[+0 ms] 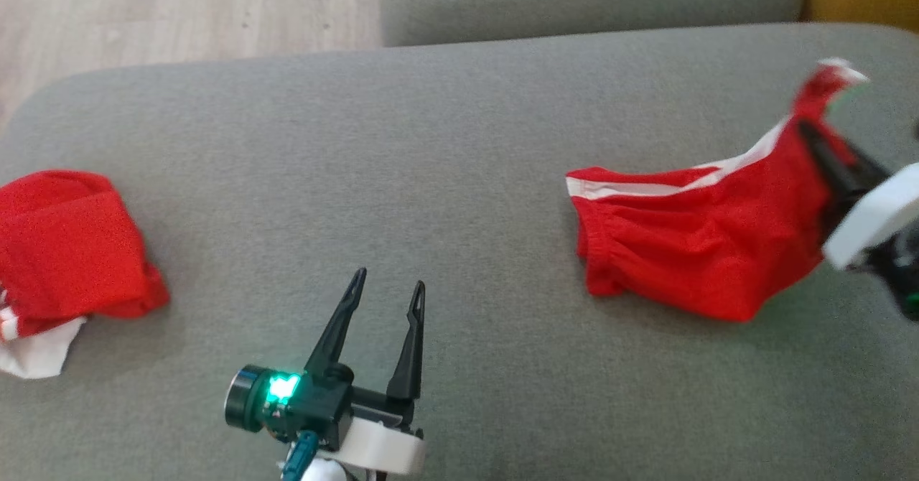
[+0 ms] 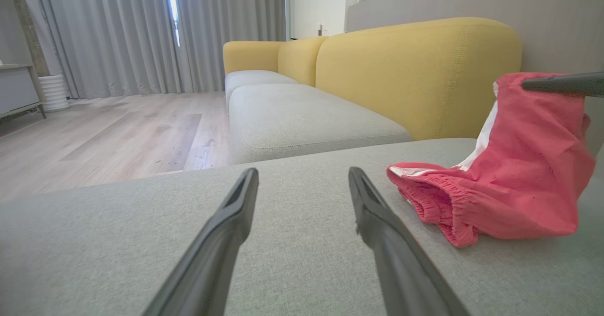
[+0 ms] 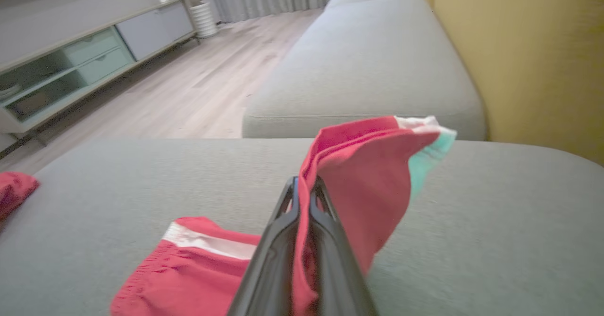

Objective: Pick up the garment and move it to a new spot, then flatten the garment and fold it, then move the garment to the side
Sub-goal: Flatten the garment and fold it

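On the grey seat cushion [image 1: 459, 143], head view: the garment [image 1: 682, 251], red shorts with a white side stripe, lies at the right, its waistband end resting on the fabric and its far corner drawn up off the surface. The right gripper [image 1: 808, 133] enters from the right edge on a pale wrist, fingers angled up and leftward, pinched together on that raised corner. The left gripper [image 1: 389, 280] sits at lower centre, well apart from the garment, fingers pointing up the view and spread wide with nothing between them; a green light glows on its body. A second red garment [image 1: 64, 251] lies bunched at the cushion's left edge, with a white piece beneath it. Left wrist view: both dark fingers [image 2: 226, 231] stand splayed just above the cushion, pointing toward a yellow backrest [image 2: 415, 70], grey curtains [image 2: 118, 33] and wooden floor [image 2: 94, 132]; the garment [image 2: 519, 174] sits to the right, its gathered waistband on the cushion, its upper edge hanging from one finger of the right gripper at the frame's right edge. Right wrist view: the right gripper [image 3: 306, 186] has its fingers pressed together on a red fold, the cloth rising above the tips and draping down both sides; the striped end lies on the cushion at lower left. A low cabinet [image 3: 94, 56] stands across the floor.
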{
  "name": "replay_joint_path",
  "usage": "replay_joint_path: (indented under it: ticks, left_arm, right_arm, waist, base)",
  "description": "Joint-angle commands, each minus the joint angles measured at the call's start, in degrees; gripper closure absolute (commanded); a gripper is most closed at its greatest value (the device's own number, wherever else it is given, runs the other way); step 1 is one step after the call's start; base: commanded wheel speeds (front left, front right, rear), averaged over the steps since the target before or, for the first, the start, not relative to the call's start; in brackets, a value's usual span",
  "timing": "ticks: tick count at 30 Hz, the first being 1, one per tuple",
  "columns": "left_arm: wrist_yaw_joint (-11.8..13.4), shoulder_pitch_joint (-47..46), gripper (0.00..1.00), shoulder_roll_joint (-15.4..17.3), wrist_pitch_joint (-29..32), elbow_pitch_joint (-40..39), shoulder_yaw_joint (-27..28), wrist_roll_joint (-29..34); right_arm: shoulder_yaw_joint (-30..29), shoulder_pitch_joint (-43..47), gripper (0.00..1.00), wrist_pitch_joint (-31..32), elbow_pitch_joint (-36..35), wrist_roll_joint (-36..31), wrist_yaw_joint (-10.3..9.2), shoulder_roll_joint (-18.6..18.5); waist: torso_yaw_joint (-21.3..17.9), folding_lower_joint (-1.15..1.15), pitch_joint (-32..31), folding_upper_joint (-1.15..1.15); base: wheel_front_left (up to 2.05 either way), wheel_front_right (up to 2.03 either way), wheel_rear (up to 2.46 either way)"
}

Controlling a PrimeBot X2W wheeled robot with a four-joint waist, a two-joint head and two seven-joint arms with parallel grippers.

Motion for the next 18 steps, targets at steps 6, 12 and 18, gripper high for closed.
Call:
replay_joint_path:
  ticks: [6, 12, 18]
  left_arm:
    - [-0.5, 0.0, 0.0, -0.83, -0.29, -1.46, 2.66, 0.87]
    - [-0.94, 0.55, 0.0, -1.18, -0.29, -1.57, 3.22, 1.24]
    - [-1.17, 1.76, 0.0, -1.71, -0.29, -0.91, 3.63, 1.15]
  right_arm:
    - [4.42, 0.84, 1.0, 1.51, -7.38, -3.81, 0.37, 3.24]
    - [7.72, 5.11, 0.98, 1.23, -6.95, -5.25, 0.37, 9.58]
    - [5.94, 10.59, 0.0, -4.54, -5.98, -4.53, 0.37, 12.9]
  waist:
    - [3.07, 0.01, -1.6, 0.0]
    - [4.87, 0.01, -1.33, 0.0]
    - [6.04, 0.01, -3.71, 0.0]
  base:
    - [0.0, 0.0, 0.0]
    - [0.0, 0.0, 0.0]
    - [0.0, 0.0, 0.0]
